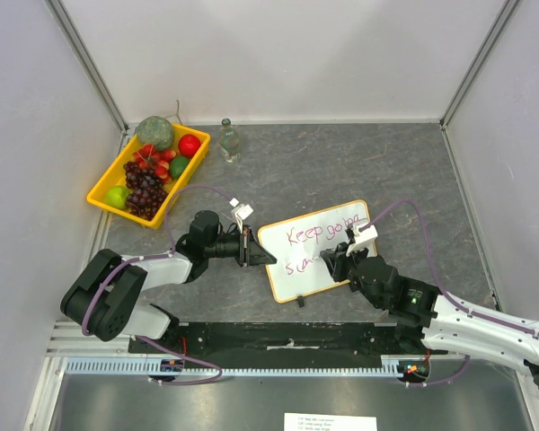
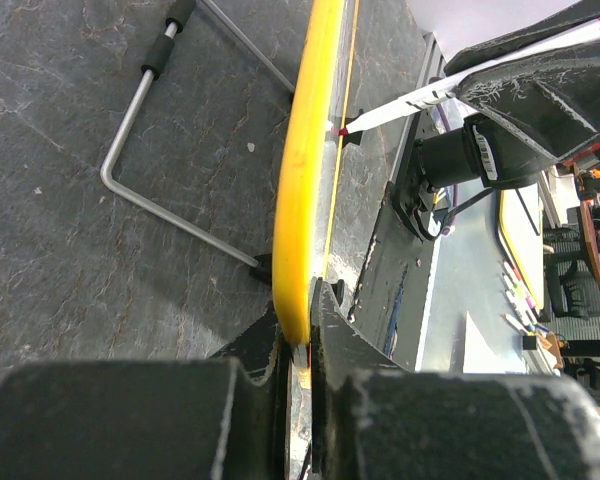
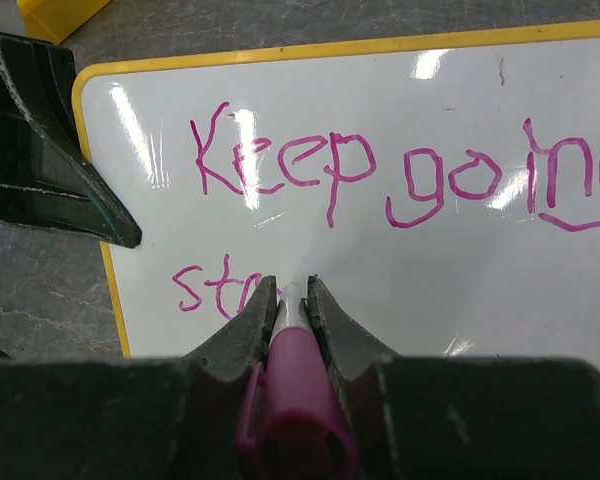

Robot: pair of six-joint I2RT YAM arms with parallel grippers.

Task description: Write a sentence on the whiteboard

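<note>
The whiteboard (image 1: 298,277), white with a yellow frame, stands mid-table with "Keep going" and "str" written on it in magenta. My left gripper (image 1: 266,257) is shut on its left edge; in the left wrist view the yellow frame (image 2: 302,190) runs up from between the jaws of that gripper (image 2: 300,345). My right gripper (image 1: 329,261) is shut on a magenta marker (image 3: 300,392). The marker's tip (image 2: 344,130) touches the whiteboard (image 3: 450,280) just right of "str", and the right gripper (image 3: 292,292) hides it in its own wrist view.
A yellow tray (image 1: 101,187) of fruit stands at the back left, with a small glass bottle (image 1: 229,141) to its right. A bent metal stand holds the board up from behind. Grey walls close in the table on three sides.
</note>
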